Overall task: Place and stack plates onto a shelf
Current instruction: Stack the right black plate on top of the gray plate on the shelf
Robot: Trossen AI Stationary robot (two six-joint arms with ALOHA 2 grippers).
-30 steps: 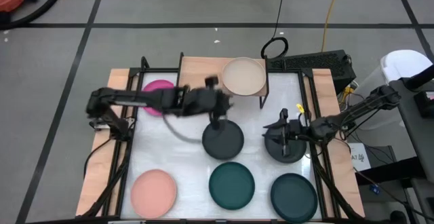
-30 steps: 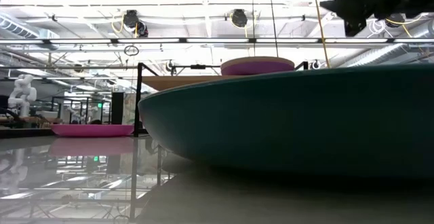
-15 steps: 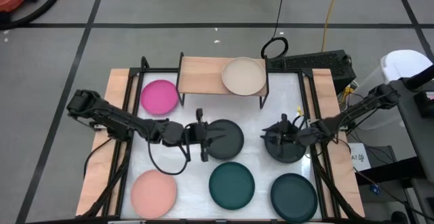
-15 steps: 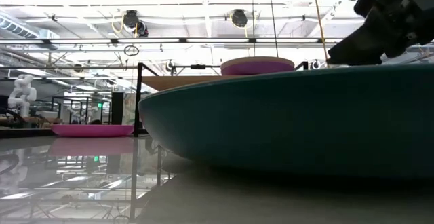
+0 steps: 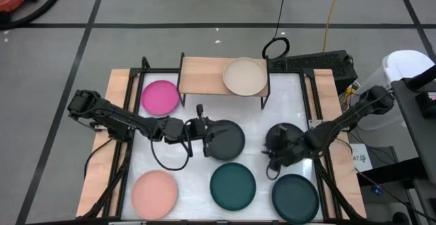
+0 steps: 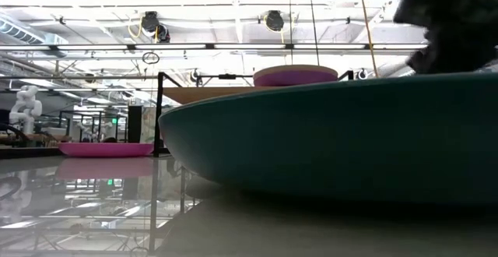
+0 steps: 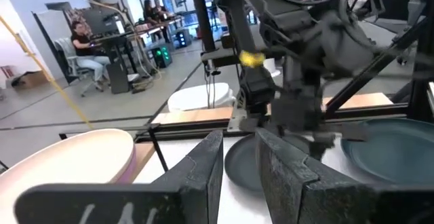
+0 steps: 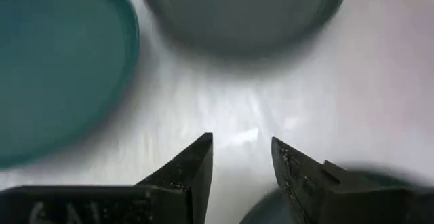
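The light-wood shelf (image 5: 204, 76) stands at the table's far side. A beige plate (image 5: 245, 77) lies on its right half, and the low view shows a purple plate (image 6: 296, 76) under it. On the table lie a magenta plate (image 5: 160, 97), two charcoal plates (image 5: 228, 140) (image 5: 285, 133), two teal plates (image 5: 233, 185) (image 5: 295, 196) and a salmon plate (image 5: 154, 192). My left gripper (image 5: 208, 135) (image 7: 239, 149) is high over the middle charcoal plate's left rim, open by a narrow gap and empty. My right gripper (image 5: 272, 162) (image 8: 242, 149) points down over bare table between the right charcoal plate and the teal plates, open by a narrow gap.
The shelf's left half is bare wood. Black frame rails (image 5: 129, 150) (image 5: 320, 163) run along the table's left and right sides. In the low view a teal plate (image 6: 327, 140) fills the foreground. People sit at desks in the room behind (image 7: 88, 47).
My left gripper has drawn back from the shelf beside the beige plate, toward the near left, and now is high over the middle charcoal plate's left rim. My right gripper has come down and moved slightly toward the table's near edge. No plate has moved.
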